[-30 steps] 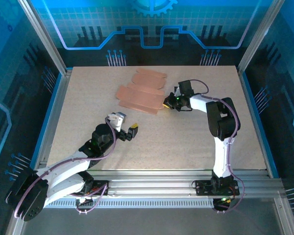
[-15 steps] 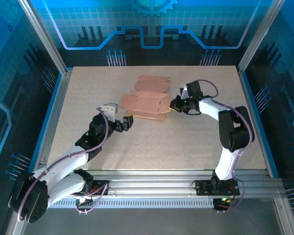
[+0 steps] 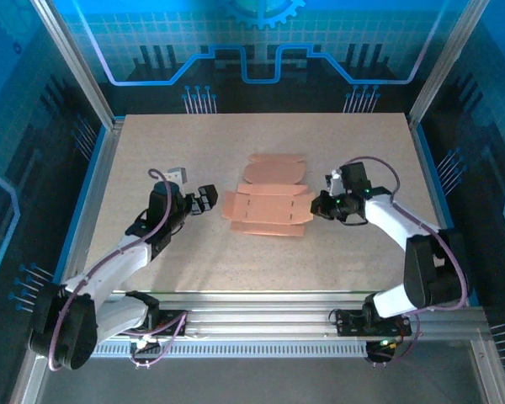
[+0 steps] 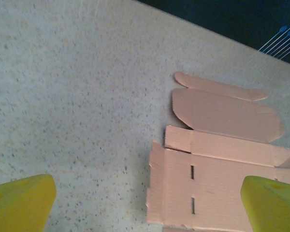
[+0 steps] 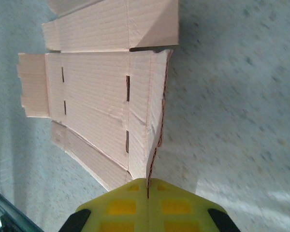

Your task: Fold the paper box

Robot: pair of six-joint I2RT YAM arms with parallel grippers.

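Pinching one end flap of the paper box [image 3: 268, 209], the right gripper [image 3: 316, 208] is pressing its yellow fingers [image 5: 121, 208] together on the thin card. That flap is standing up on edge and running away ahead of the fingertips. The rest of the sheet is lying flat on the table [image 3: 151, 151], spreading off to the left of the flap as the right wrist cam sees it.

Box is sitting approx. mid-table, unfolded, btwn the two grippers. The left gripper [image 3: 206, 199] is hovering w/ jaws spread wide and nothing in them. The sheet's free end is lying just ahead of this hand, offset toward the finger on the right of its wrist view, not touching.

Main panel's long axis is running gripper to gripper. The rounded lid flaps are sticking out beyond it, on the side away from both arm bases.

Judgement: right arm is the nearer one, being in contact; left is close but apart. Next fold is prob. depending on the left hand reaching straight fwd to the free end, opp. the pinched flap. Risk: thin card buckling if both ends are getting pushed inward.
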